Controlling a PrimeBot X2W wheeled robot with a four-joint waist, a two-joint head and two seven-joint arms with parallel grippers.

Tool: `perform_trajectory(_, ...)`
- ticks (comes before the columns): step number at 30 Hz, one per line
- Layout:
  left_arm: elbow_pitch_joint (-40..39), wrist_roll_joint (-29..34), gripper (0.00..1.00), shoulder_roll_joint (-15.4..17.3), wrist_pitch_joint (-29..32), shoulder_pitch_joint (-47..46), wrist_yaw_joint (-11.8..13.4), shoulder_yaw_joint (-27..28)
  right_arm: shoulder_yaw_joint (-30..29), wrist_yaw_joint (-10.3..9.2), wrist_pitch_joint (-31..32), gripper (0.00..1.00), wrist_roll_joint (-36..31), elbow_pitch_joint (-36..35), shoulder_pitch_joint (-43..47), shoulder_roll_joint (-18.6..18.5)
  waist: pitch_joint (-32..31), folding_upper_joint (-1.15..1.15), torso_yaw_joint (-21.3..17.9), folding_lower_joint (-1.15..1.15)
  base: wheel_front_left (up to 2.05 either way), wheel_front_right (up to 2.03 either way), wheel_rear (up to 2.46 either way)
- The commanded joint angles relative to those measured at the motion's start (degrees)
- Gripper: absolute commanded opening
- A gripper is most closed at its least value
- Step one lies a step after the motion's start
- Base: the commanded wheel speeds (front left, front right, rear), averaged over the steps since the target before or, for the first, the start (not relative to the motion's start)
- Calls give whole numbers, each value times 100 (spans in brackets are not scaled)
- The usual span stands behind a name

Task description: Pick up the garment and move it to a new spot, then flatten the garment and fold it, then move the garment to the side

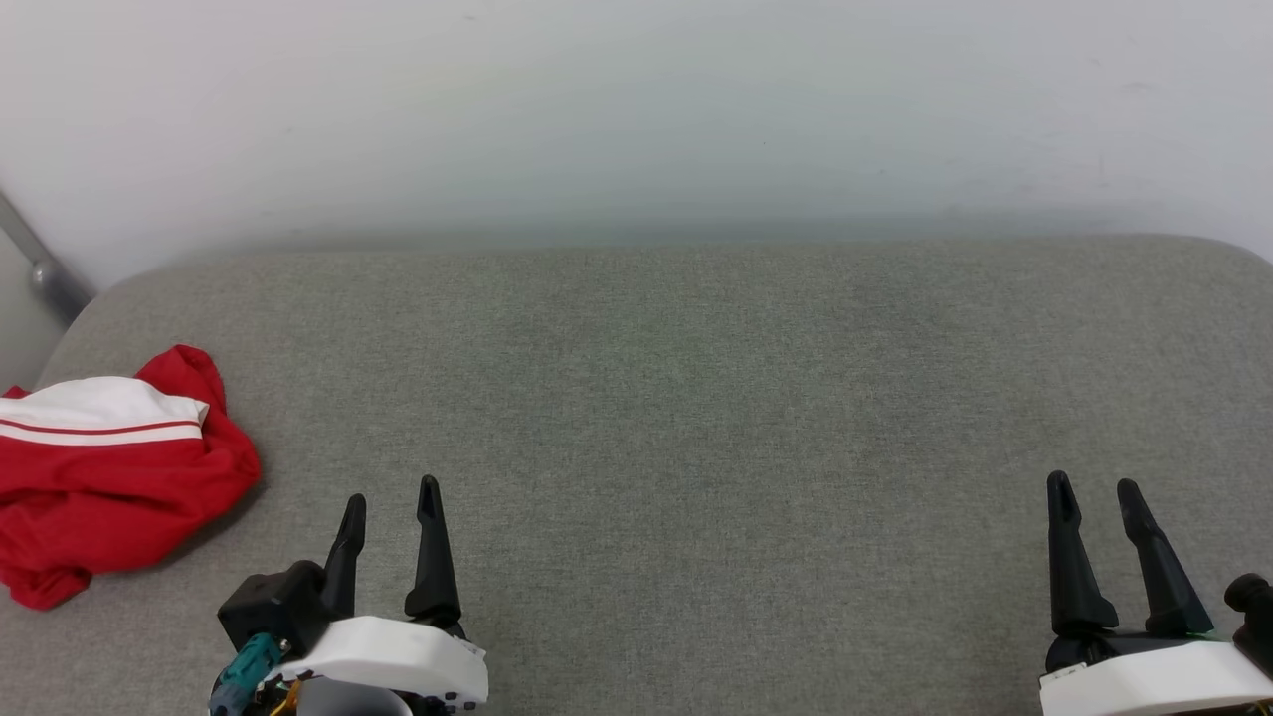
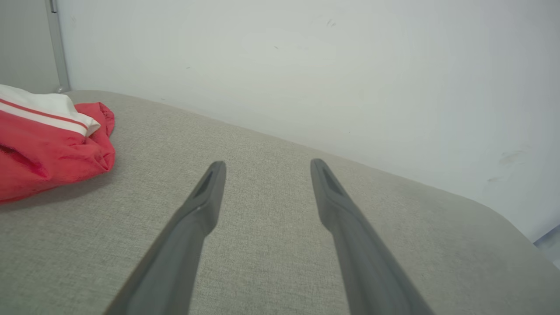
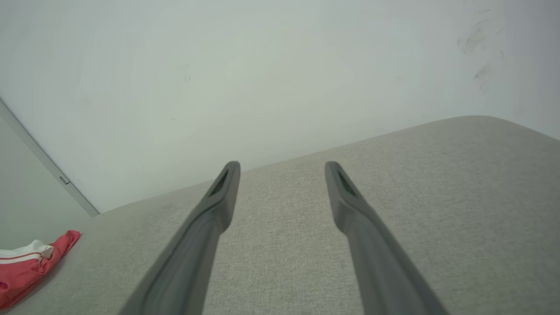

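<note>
place: plain indoor room, kind unclear | grey upholstered surface point(image 1: 696, 447) | bare white wall point(image 1: 636, 119) behind

surface: grey woven cushion point(image 1: 696, 418), flat, 2 rounded far corners | behind: pale wall point(image 1: 636, 109) meeting the cushion's far edge | wall marks: faint dark scuffs point(image 3: 479, 39), upper right in right wrist view | far left: 1 grey metal bar point(image 1: 35, 261) slanting down beside the cushion's corner

The garment point(image 1: 109, 467) lay bunched, cut off by the head view's left edge, its folds hiding much of the cloth. The bottom edge cut off the left gripper point(image 1: 392, 489) and right gripper point(image 1: 1094, 480) at the wrist, and the grey cushion point(image 1: 696, 418) ran past it.
</note>
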Motion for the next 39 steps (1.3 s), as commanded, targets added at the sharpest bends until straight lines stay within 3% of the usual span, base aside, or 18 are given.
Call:
perform_trajectory(1, -80, 169, 100, 43, -58, 18, 33, -32, -4, -1, -59, 100, -157, -97, 22, 5, -1, 0, 3, 0, 0, 0, 0)
perform_trajectory(39, 46, 1729, 100, -69, -511, 275, -168, -158, 2, -2, -517, 100, -1411, -277, 364, 11, 48, 0, 60, 0, 0, 0, 0)
